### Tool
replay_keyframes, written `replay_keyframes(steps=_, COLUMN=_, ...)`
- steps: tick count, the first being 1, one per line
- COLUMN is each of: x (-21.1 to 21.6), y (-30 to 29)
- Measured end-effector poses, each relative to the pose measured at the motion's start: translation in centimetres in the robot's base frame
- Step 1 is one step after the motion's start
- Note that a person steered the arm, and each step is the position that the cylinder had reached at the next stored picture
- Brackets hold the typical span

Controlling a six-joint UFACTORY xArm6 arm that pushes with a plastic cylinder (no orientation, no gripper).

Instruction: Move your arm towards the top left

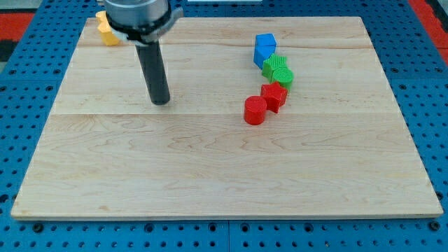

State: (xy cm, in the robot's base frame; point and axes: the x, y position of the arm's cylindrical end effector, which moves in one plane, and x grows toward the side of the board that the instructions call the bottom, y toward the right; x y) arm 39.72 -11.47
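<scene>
1. While my tip (161,102) sits left of centre on the wooden board (210,161), it's in the upper-middle band of the frame, touching no block.
2. No jaws on this rig, just a straight dark rod, so no open or closed state to report.
3. Task target is a place, not a block: the board's upper-left corner. Tip is below and right of it, so I judge the move unfinished.
4. A yellow block (107,32) sits near that corner, partly hidden behind the arm housing, so shape unclear. It's up and left of the tip, near the likely path.
5. Other blocks are well apart on the frame's right: blue block (264,48) uppermost, green star-like block just below it, then a green cylinder, then a red star-like block (274,96) and red cylinder (255,110), running down-left in a close chain.
6. Next move calls for a diagonal slide up-left. My judgement: risk is nudging the yellow block; stop short or pass beside it.
</scene>
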Motion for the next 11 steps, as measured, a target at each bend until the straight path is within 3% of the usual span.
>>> replay_keyframes(steps=4, x=-18.2, y=-2.6)
replay_keyframes(steps=5, x=-20.6, y=-4.0)
replay_keyframes(steps=11, x=-20.6, y=-9.5)
